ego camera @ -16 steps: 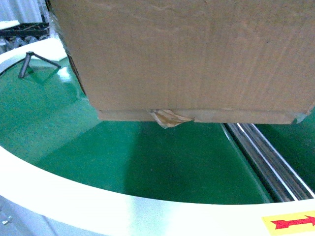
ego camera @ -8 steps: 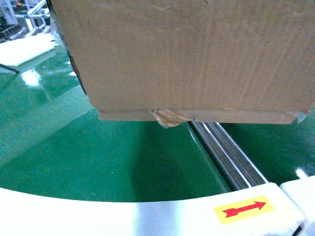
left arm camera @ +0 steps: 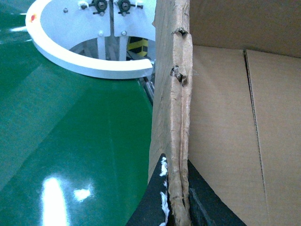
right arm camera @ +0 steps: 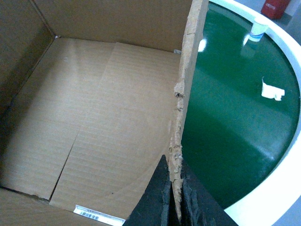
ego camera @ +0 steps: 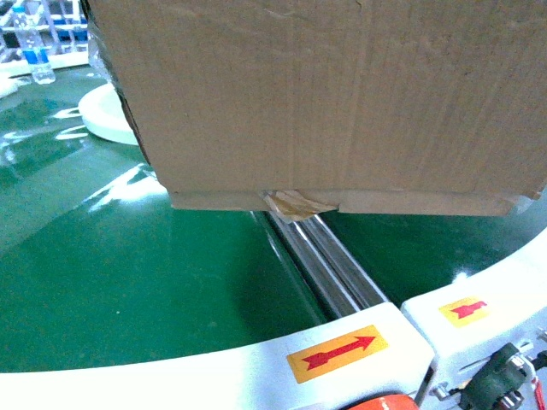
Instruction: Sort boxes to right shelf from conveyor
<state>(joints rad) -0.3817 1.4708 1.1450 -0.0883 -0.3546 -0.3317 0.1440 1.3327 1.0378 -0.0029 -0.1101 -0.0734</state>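
Cardboard box [ego camera: 325, 94] above green conveyor [ego camera: 128, 282], both grippers' fingers [left arm camera: 175, 197] [right arm camera: 175, 197] pinching opposite rims.

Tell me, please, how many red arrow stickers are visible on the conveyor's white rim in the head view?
2: one arrow sticker on the near rim below the box, a smaller second sticker to its right. Others may be hidden.

Box [ego camera: 342, 94] ahead — open green belt [ego camera: 128, 282] left.

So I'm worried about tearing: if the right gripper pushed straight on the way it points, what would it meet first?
Only more of the box wall: the right gripper is clamped on its ragged edge, fingers either side. Beyond the wall's far end, depth is unclear.
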